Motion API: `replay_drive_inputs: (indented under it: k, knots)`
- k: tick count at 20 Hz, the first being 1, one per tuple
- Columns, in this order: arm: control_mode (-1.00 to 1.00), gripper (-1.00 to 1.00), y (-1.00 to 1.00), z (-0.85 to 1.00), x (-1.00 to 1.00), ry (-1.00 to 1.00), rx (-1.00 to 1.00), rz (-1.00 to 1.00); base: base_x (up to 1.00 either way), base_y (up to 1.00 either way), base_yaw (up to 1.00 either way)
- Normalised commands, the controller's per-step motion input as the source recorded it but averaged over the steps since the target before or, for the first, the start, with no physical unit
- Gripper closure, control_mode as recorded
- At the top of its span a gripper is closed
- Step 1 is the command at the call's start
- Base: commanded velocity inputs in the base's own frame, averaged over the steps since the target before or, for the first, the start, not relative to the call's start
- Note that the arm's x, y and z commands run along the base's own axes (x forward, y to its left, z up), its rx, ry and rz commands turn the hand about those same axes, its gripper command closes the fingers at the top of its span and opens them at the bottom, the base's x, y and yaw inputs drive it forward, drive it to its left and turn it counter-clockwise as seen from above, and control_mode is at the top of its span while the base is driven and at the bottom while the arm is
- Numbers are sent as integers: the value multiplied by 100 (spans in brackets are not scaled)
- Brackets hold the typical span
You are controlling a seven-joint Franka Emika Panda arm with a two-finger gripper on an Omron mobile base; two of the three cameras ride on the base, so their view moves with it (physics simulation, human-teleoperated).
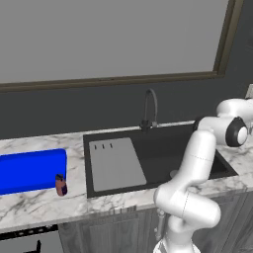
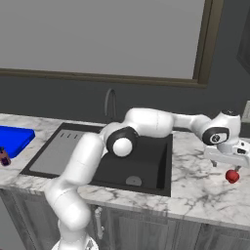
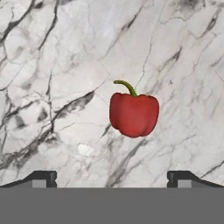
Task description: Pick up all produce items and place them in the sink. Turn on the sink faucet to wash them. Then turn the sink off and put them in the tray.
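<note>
White marble with grey veining forms the desk (image 2: 195,190) along a dark wall, below a large framed grey panel. Set into the desk is the black sink (image 1: 163,148), with a grey slotted drainboard (image 1: 116,163) lying in its left part and a round grey drain (image 2: 133,181) seen on the basin floor in the right base view. The dark gooseneck faucet (image 1: 149,108) is mounted at the sink's 12 o'clock edge. At 9 o'clock from the sink, the blue tray (image 1: 30,170) is laid flat on the desk, and a small brown-red cylinder (image 1: 61,186) with a dark top stands just at its near right corner. The white arm is stretched across the basin to the marble at 3 o'clock of the sink. There the pincer (image 2: 225,167) is held above the desk with its jaws spread wide apart and nothing between them. A small red pepper (image 3: 133,113) with a green stem is seen lying on the marble just under the pincer, well outside the sink; in the hand view it sits slightly right of centre, between the two fingertips (image 3: 41,178) and beyond them.
</note>
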Motion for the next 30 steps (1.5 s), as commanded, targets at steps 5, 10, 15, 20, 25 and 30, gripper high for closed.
replay_drive_inputs:
  k: [5,10,15,20,25,30]
  knots:
    - [-100,-100,-24,-7,16,1,0,4,0,0,0]
    - [-100,-100,-25,-17,10,0,0,4,0,0,0]
    - [-100,-100,-12,-23,9,2,0,4,0,0,0]
    - [-100,-100,-3,-25,6,4,0,4,0,0,0]
    - [-100,-100,0,-25,0,2,0,5,0,0,0]
    - [-100,100,0,-34,0,4,0,3,0,0,0]
